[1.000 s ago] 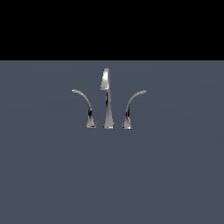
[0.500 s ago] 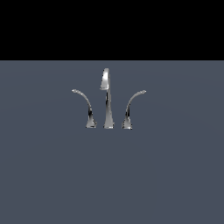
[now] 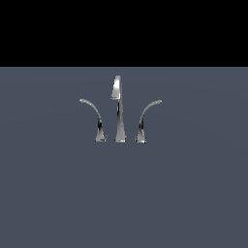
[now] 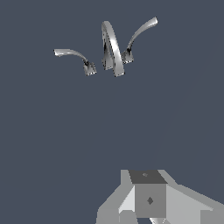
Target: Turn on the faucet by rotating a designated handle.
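Exterior view: the faucet stands at frame centre on the grey worktop, the handle left of the spout, its tip curling to the upper left; no end effector shows. Wrist view: the end effector fills the lower right, open or closed I cannot tell, while the handle lies well apart at upper left, its long axis running sideways.
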`<state>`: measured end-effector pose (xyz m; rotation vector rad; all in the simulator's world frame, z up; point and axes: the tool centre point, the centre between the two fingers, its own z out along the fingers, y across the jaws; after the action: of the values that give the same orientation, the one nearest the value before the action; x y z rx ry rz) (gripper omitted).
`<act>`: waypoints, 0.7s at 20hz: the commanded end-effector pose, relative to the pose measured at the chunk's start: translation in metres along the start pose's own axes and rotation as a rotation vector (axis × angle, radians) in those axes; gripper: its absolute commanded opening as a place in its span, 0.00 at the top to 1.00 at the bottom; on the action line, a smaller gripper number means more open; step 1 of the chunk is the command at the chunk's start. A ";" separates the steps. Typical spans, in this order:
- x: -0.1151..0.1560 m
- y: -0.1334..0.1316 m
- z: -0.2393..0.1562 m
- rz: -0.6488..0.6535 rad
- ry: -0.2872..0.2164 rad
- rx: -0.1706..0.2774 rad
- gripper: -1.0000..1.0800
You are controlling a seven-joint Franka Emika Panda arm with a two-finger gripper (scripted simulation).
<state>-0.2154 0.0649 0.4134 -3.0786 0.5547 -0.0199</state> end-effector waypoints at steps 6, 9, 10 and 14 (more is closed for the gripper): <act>0.014 -0.037 0.030 0.152 -0.001 0.000 1.00; 0.021 -0.051 0.042 0.212 -0.002 0.000 1.00; 0.024 -0.055 0.046 0.232 -0.002 0.001 1.00; 0.035 -0.073 0.061 0.311 -0.003 0.001 1.00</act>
<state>-0.1627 0.1167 0.3596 -2.9694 0.9780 -0.0130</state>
